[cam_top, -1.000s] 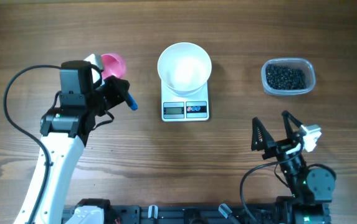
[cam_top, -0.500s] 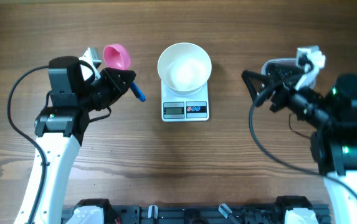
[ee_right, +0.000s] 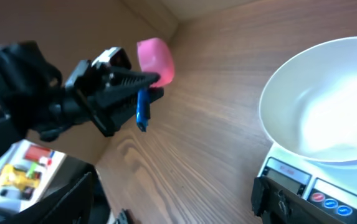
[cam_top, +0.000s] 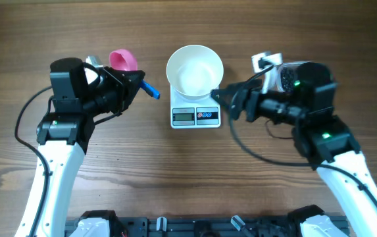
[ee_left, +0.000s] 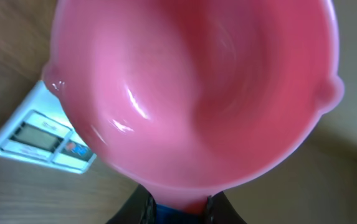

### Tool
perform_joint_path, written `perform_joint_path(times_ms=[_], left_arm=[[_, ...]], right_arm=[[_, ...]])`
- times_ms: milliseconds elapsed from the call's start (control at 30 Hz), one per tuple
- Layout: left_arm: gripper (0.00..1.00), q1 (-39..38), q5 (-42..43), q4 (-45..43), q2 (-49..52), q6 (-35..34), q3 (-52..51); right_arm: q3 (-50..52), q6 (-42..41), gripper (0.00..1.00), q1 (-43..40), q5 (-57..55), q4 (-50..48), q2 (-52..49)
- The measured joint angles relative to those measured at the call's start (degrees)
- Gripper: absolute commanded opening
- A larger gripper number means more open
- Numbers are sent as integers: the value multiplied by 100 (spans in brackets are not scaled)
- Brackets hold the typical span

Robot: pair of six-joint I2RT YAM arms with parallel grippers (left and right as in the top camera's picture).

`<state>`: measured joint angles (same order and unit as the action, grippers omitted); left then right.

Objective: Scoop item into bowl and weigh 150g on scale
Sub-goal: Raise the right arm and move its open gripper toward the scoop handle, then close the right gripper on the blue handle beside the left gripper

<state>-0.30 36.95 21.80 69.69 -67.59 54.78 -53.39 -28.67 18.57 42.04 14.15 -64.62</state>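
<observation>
The bowl [cam_top: 195, 69] is round and plain white. It sits upright on the platform of the scale [cam_top: 196, 116] and covers most of it. The inside of the bowl shows only white. The scale is square and white and stands near the middle of the wooden table [cam_top: 175, 171]. Its grey display and 3 small round buttons lie on the front edge, clear of the bowl.

To the right of the scale, the right gripper [cam_top: 222, 100] points left at the bowl and scale. In the overhead view, 1 fingertip lies over the right edge of the scale below the bowl rim; whether it touches cannot be told. In the right wrist view, the 2 fingers [ee_right: 72, 199] stand wide apart with nothing between them: the jaws are released.

To the left of the scale, the left gripper [cam_top: 135, 82] is clenched on the blue handle [cam_top: 150, 89] of a pink scoop [cam_top: 124, 60]. The handle end projects toward the bowl, near it but apart from it. The scoop cup lies on the far side of the gripper. In the left wrist view, the pink cup [ee_left: 197, 93] fills the picture, with its inside bare and glossy. A corner of the scale shows behind it at the left.
</observation>
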Motion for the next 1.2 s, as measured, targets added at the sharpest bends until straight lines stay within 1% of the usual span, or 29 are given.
perform_joint_path(times_ms=[100,200,267,333,400,567,600,633,667,700,733,800,900,933,1033,1067,1100,1133,1200], left_arm=[[5,0,258,-2,0,-494,-2],[8,0,610,-2,0,-1036,0],[9,0,780,2,0,-1252,0],[9,-17,907,4,0,-1381,0],[7,-70,960,2,0,-1462,0],[5,-160,968,20,0,-1513,0],[5,-160,968,24,0,-1526,0],[5,-162,966,24,0,-1528,0],[5,-179,966,42,0,-1528,0],[5,-197,968,50,0,-1528,0],[5,-227,968,90,0,-1528,-2],[5,-282,970,146,0,-1528,0],[5,-352,1029,155,0,-1530,-2],[5,-352,1032,155,0,-1528,-2],[5,-352,1029,153,0,-1528,0],[5,-352,1032,157,0,-1528,-2],[5,-352,1029,157,0,-1528,-2],[5,-352,1029,157,0,-1528,0],[5,-352,1023,153,0,-1528,-2]], right_arm=[[0,0,84,566,-643,-85,-24],[-2,0,84,1082,-1093,-579,-219],[-2,9,83,1368,-1331,-927,-435],[-2,63,82,1639,-1517,-1329,-745],[-2,85,79,1849,-1620,-1722,-1029],[-4,109,76,2267,-1856,-2496,-1534],[-4,107,73,2297,-1923,-2518,-1556],[-4,109,68,2369,-2100,-2566,-1606],[-4,111,63,2415,-2271,-2608,-1617],[-4,133,54,2450,-2441,-2638,-1620],[-4,140,48,2463,-2553,-2677,-1620],[-4,133,41,2479,-2723,-2734,-1620],[-4,142,34,2479,-2863,-2754,-1622],[-4,142,29,2481,-2863,-2758,-1622],[-2,146,28,2516,-2863,-2778,-1622],[-4,144,27,2516,-2861,-2771,-1622],[-4,127,22,2516,-2861,-2758,-1622],[-4,103,19,2516,-2861,-2750,-1622],[-4,33,19,2524,-2855,-2750,-1622]])
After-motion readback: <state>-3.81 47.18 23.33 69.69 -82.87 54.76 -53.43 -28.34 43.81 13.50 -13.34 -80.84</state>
